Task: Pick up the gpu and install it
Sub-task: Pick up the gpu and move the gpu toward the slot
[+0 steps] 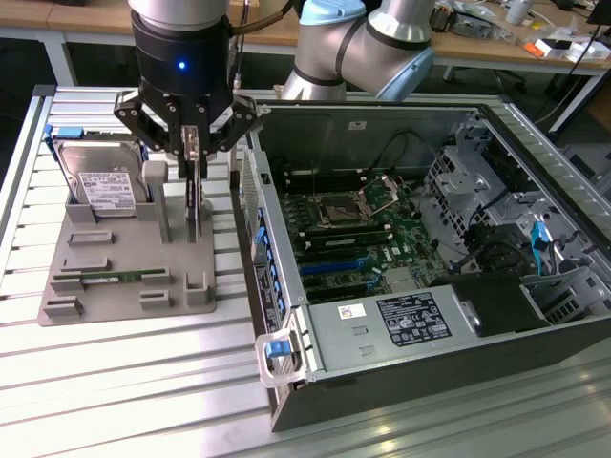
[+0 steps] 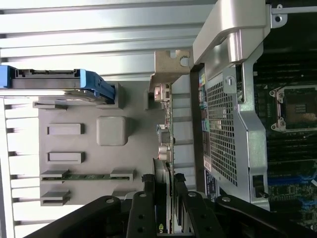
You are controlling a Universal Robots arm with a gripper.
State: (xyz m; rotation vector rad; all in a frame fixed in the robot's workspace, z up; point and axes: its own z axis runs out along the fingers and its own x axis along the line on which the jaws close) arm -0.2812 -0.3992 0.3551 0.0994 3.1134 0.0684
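The gripper (image 1: 194, 164) is clamped on the top edge of the upright gpu (image 1: 196, 212). It looks light, stiff and fragile, so a mid-edge hold away from the bracket (image 2: 171, 63) seems safest.

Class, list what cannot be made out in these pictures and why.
- The gpu faces: edge-on in both views.
- Its top edge, exterior view: inside the gripper.
- The hard drive label's text, exterior view: too small.
- The hard drive's far end, wrist view: cut by the picture edge.
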